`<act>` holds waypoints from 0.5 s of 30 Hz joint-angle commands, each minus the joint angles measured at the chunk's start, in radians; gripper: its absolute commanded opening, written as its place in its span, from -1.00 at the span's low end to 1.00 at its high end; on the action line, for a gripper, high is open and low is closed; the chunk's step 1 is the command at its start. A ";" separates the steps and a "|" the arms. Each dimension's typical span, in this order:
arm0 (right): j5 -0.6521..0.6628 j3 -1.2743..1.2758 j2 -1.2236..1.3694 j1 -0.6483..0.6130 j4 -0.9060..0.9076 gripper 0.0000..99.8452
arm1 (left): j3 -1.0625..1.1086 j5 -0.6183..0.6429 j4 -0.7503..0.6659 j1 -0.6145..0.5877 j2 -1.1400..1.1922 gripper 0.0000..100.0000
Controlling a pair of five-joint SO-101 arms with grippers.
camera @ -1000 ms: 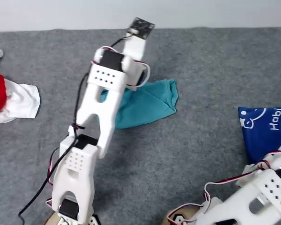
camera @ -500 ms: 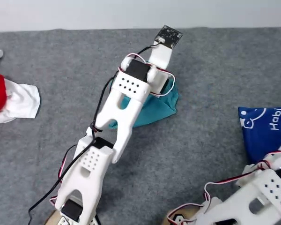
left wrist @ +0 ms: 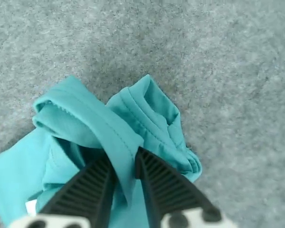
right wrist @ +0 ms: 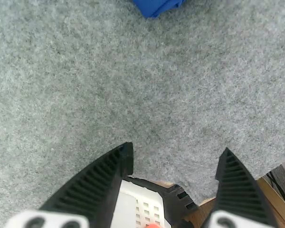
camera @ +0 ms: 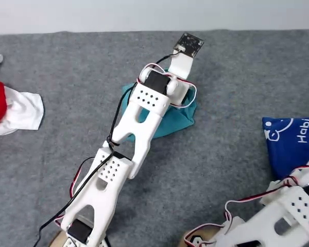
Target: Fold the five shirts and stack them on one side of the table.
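Note:
A teal shirt [camera: 171, 119] lies bunched near the table's middle, mostly under the left arm [camera: 144, 110]. In the left wrist view my left gripper [left wrist: 125, 166] is shut on a fold of the teal shirt [left wrist: 92, 128], the cloth pinched between its black fingers [left wrist: 156, 178]. A blue printed shirt [camera: 291, 141] rests at the right edge, and its corner [right wrist: 154, 6] peeks into the right wrist view. My right gripper [right wrist: 175, 159] hangs open over bare grey felt near the front right. A red and white shirt [camera: 10, 109] lies at the far left.
Grey felt [camera: 232, 92] covers the whole table, with a pale wall along the back. The right arm's white body [camera: 278, 216] fills the front right corner. The wooden table edge [right wrist: 280, 178] shows beside the felt in the right wrist view.
The left arm has swung to the right and stretched over the teal shirt, dragging its fold across so the cloth is now more bunched. The right arm has stayed put.

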 commanded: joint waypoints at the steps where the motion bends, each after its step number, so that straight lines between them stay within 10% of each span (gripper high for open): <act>1: 0.011 -0.009 -0.016 -0.008 -0.010 -0.42 | -0.050 0.018 -0.048 0.006 -0.006 -0.99; 15: 0.011 -0.009 -0.018 -0.008 -0.008 -0.42 | -0.047 0.020 -0.103 0.020 -0.003 -0.99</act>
